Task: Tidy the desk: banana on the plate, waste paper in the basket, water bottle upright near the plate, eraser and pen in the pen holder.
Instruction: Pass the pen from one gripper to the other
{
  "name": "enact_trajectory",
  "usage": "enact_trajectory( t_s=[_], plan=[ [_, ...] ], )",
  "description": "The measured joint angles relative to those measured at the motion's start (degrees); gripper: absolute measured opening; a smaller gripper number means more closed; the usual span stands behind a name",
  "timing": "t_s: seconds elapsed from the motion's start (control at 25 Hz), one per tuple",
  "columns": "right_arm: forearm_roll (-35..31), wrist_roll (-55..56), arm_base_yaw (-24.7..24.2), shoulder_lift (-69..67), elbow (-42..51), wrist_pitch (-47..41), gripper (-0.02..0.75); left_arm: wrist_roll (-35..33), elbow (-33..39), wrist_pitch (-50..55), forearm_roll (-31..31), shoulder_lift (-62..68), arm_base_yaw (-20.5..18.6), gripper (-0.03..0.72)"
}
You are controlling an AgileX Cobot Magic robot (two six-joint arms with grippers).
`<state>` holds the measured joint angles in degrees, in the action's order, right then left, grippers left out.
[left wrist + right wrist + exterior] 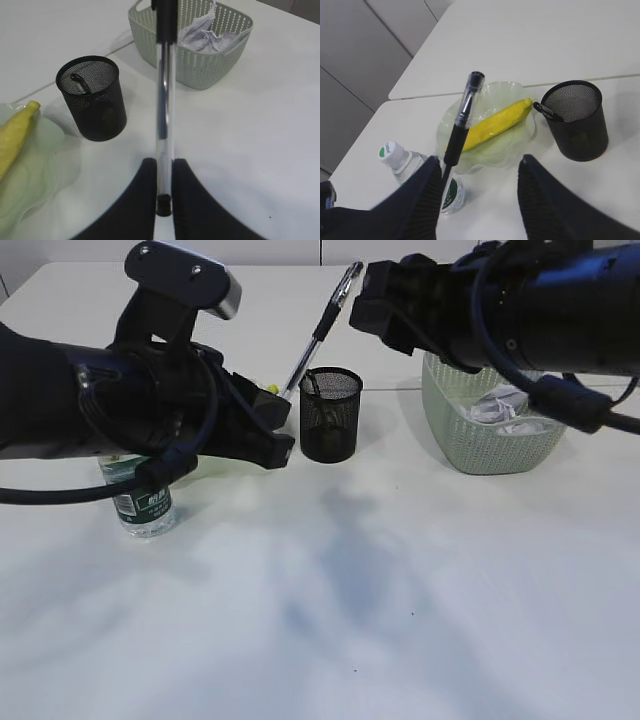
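Nearest to me is bare white bench (400,640), crossed only by the arms' shadows. Further back on the left, a clear plastic water bottle with a green label (143,502) stands upright, partly behind the left arm. Close behind it, mostly hidden from where I stand, a yellow banana (497,122) lies on a pale translucent green plate (515,145).

The left tool (163,197) is pinched tight on the lower end of a clear-barrelled pen with a black grip (165,90), which slants up and away past the black wire-mesh pen holder (331,414). The pen's top end is beside the right tool (477,192), whose jaws stand well apart with nothing between them; from that wrist the pen lies just at the left jaw, not between the pair.

On the right, a pale green perforated plastic basket (480,445) holds crumpled white waste paper (500,405).

My worry is the pen: it is long, gripped only at one end, and tilted, so a lowering move could knock the holder's rim and tip the light cup, or the pen could pivot in the grip. With the two arms so close, a clash looks possible too. A dark object already leans inside the holder; I cannot tell what it is.
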<state>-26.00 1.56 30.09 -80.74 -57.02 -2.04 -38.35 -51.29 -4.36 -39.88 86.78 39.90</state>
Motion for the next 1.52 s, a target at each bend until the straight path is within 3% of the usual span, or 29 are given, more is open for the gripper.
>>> enact_trajectory(
  t_s=[1.04,1.52],
  plan=[
    [-0.62,1.56,2.90,-2.96,-2.75,0.37,0.374,0.00,0.10,-0.97,-0.89,0.00,0.00,0.032],
    [-0.72,2.05,2.90,-5.68,-3.10,4.47,0.374,0.00,0.10,-1.07,-1.01,0.00,0.00,0.031]
  ],
)
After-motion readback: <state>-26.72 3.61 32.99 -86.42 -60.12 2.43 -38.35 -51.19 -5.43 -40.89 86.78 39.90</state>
